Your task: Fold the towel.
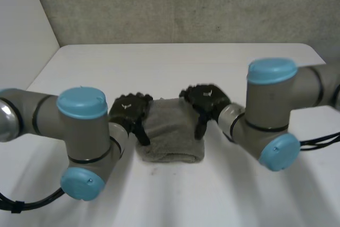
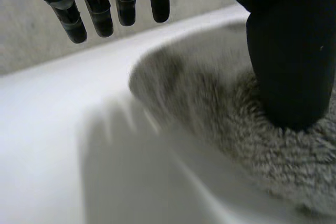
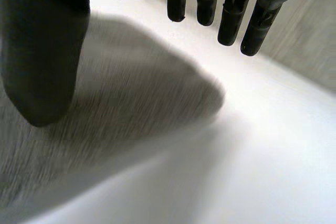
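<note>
A grey towel (image 1: 171, 131) lies folded into a small thick rectangle in the middle of the white table (image 1: 175, 67). My left hand (image 1: 129, 111) is at the towel's left edge, fingers straight and open; in the left wrist view its thumb (image 2: 291, 61) rests on the towel (image 2: 220, 103) while the fingers (image 2: 100, 14) hang above the table beyond the cloth. My right hand (image 1: 206, 99) is at the towel's right edge, also open. In the right wrist view its thumb (image 3: 42, 51) hangs over the towel (image 3: 131, 103), and its fingers (image 3: 231, 14) hover past the cloth's rounded corner.
The table's back edge meets a grey wall (image 1: 186, 3), with a white side wall (image 1: 21, 25) at the left. Both grey arms with light-blue caps (image 1: 82, 102) (image 1: 271, 70) lean in from the front corners, flanking the towel.
</note>
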You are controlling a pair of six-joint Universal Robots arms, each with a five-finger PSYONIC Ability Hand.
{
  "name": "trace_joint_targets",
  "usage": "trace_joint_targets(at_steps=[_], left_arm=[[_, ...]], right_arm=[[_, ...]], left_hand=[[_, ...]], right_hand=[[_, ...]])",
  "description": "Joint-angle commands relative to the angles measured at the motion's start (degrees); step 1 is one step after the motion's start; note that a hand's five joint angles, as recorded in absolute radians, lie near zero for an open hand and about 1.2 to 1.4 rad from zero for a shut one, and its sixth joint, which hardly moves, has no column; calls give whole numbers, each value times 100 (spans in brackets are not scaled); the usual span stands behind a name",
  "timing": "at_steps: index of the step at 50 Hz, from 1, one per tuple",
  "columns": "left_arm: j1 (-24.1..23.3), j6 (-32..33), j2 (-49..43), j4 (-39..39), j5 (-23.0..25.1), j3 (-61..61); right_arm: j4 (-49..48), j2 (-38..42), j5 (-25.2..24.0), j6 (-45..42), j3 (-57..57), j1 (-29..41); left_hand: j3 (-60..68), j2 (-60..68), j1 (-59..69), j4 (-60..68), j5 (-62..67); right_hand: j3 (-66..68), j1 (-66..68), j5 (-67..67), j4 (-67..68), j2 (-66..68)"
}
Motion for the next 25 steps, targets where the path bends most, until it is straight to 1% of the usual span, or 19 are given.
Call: trace_joint_targets(at_steps=[1, 3, 4, 5, 6, 8, 9, 12, 13, 15, 17, 20, 25], left_arm=[[41, -5, 1032, -69, 0, 45], [276, 13, 1635, -148, -9, 71], [278, 13, 1638, -148, -9, 71], [478, 4, 1943, -218, -9, 89], [480, 4, 1946, -219, -9, 89], [813, 22, 2523, -481, 0, 133], [814, 22, 2526, -482, 0, 133], [1033, 30, 3008, -1139, 148, 265], [1034, 30, 3009, -1141, 149, 265], [1078, -4, 3141, -1474, 385, 160], [1078, -5, 3185, -1563, 482, 90], [1034, 4, 3299, -1581, 562, -16], [999, -13, 3405, -1572, 562, 1]], right_arm=[[-46, -1202, 32, 110, 93, -79], [-46, -1762, 163, 137, 154, -314], [-46, -1764, 164, 137, 154, -316], [-29, -1999, 269, 145, 215, -551], [-29, -2002, 270, 145, 216, -553], [-11, -2439, 515, 137, 382, -938], [-11, -2441, 516, 137, 383, -940], [-11, -3037, 788, 49, 803, -1308], [-11, -3039, 788, 49, 805, -1309], [6, -3275, 858, 66, 1085, -1536], [15, -3363, 859, 92, 1190, -1598], [24, -3487, 841, 75, 1305, -1626], [59, -3522, 867, 66, 1236, -1634]], left_hand=[[43, 48, 39, 48, -116], [26, 31, 22, 31, -133], [26, 31, 22, 31, -133], [26, 31, 22, 31, -133], [26, 31, 22, 31, -133], [43, 48, 39, 48, -117], [43, 48, 39, 48, -116], [76, 81, 73, 81, -83], [76, 81, 73, 81, -83], [60, 65, 56, 65, -99], [60, 65, 56, 65, -100], [43, 48, 39, 48, -116], [43, 48, 39, 48, -116]], right_hand=[[-358, -234, -348, -501, -403], [-358, -234, -348, -501, -403], [-358, -234, -348, -501, -403], [-358, -234, -348, -501, -403], [-358, -234, -348, -501, -403], [-358, -234, -348, -501, -403], [-358, -234, -348, -501, -403], [-358, -234, -348, -501, -403], [-358, -234, -348, -501, -403], [-358, -234, -348, -501, -403], [-358, -234, -348, -501, -403], [-358, -234, -348, -501, -403], [-358, -234, -348, -501, -403]])
